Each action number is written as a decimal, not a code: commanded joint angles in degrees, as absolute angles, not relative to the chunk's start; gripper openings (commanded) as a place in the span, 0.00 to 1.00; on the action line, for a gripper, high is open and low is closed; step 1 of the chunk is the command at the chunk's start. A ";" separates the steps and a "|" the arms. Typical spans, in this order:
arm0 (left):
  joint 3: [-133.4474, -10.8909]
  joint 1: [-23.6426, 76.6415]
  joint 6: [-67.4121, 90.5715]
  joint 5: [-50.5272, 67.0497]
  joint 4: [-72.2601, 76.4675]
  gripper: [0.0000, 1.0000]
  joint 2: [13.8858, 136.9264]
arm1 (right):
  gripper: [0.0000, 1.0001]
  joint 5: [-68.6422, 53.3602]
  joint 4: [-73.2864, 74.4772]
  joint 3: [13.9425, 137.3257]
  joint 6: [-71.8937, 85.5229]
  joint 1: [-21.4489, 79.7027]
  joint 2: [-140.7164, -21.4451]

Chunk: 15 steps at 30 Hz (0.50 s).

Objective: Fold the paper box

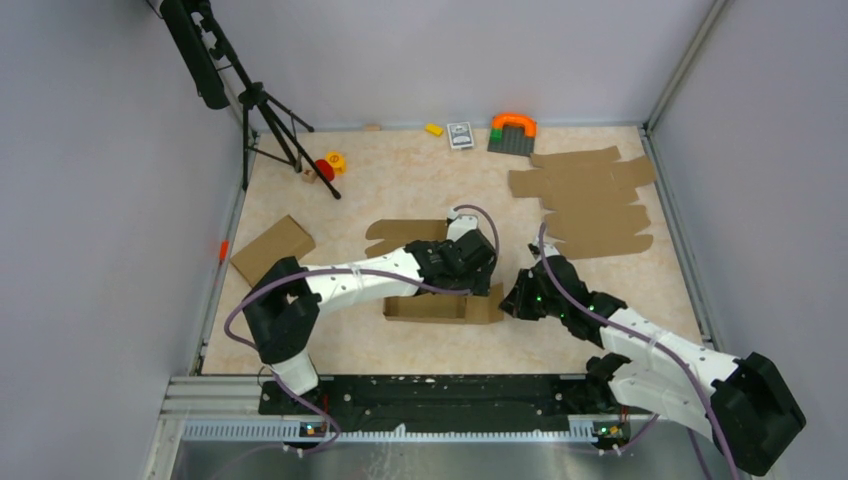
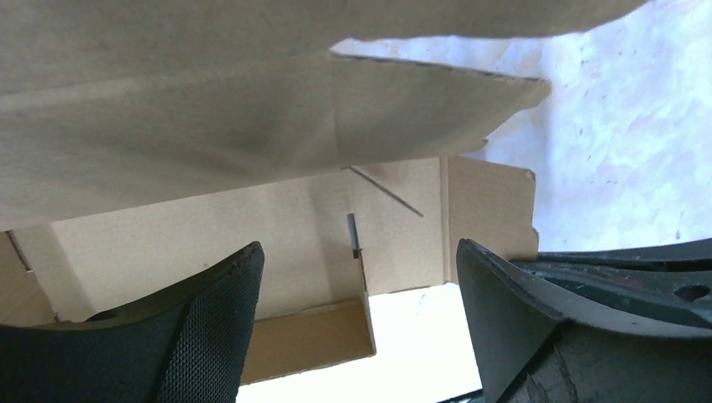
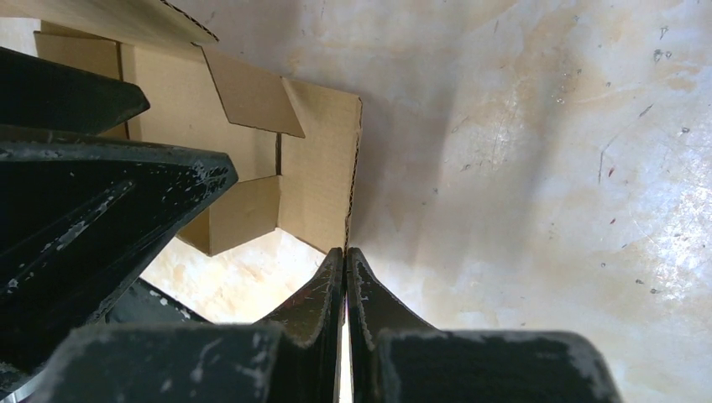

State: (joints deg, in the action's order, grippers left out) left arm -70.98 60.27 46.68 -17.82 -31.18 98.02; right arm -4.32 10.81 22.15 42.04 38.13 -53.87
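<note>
Top external: paper box (image 1: 432,308) sits mid-frame, slightly below centre, on the bench (image 1: 400,180). It's half formed. The long wall on its lower side stands upright, and a flat flap with rounded tabs lies toward the top of frame. The rest is hidden under the left arm (image 1: 360,278). That arm comes in from lower left and ends over the middle of the paper box. Right arm (image 1: 640,335) comes in from lower right, tip at the right end of the paper box.

Left wrist: left jaws released, fingers (image 2: 214,323) spread wide at the bottom corners of the frame, nothing between them. Through the gap are the box's floor and its folded-out end panel, with a narrow slot at the crease. One flap leans across the top of frame, with bare bench at right.

Right wrist: right jaws clenched, fingertips (image 3: 332,281) pressed flat together, the edge of the end panel pinched between them. The tips sit right at the lower corner of the end panel, mid-frame. Small inner flaps are folded in at upper left.

Elsewhere in top external:
- pile of flat cardboard sheets (image 1: 590,200) upper right, well apart from the paper box
- closed brown carton (image 1: 272,248) at left
- tripod (image 1: 262,105) upper left
- arch toy (image 1: 512,130), orange and green, plus small card box (image 1: 460,135) and yellow block (image 1: 433,129) along the top edge of the bench
- red and yellow toy (image 1: 328,166) by the tripod feet
</note>
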 commanded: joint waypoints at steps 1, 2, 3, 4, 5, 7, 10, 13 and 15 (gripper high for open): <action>-71.00 60.13 48.83 -20.83 -25.06 0.85 98.22 | 0.00 -4.49 10.26 24.08 42.08 38.85 -52.17; -71.88 60.05 48.83 -21.30 -25.74 0.85 98.88 | 0.00 -4.53 10.31 24.06 42.10 38.85 -51.98; -72.67 60.11 48.69 -21.58 -26.51 0.84 99.59 | 0.00 -4.53 10.31 24.08 42.10 38.85 -51.95; -73.44 60.11 48.64 -21.82 -27.21 0.82 100.44 | 0.00 -4.60 10.43 24.08 42.07 38.89 -51.81; -74.02 60.09 48.54 -21.97 -27.70 0.80 101.23 | 0.00 -4.64 10.44 24.08 42.02 38.90 -51.77; -74.69 60.10 48.20 -21.89 -28.22 0.74 102.59 | 0.00 -4.57 10.40 24.12 42.01 38.85 -51.70; -75.66 60.09 47.78 -22.08 -30.17 0.60 104.18 | 0.00 -4.47 10.79 24.26 41.92 38.93 -51.60; -76.09 60.03 47.41 -23.20 -32.23 0.53 104.84 | 0.00 -4.25 10.84 24.19 41.93 38.87 -51.35; -75.90 60.11 47.19 -23.76 -33.32 0.49 104.70 | 0.00 -3.97 10.88 24.17 41.92 38.91 -51.20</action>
State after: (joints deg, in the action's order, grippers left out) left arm -73.82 60.25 47.86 -21.08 -30.68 104.86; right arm -4.38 11.44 22.17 42.06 38.13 -52.73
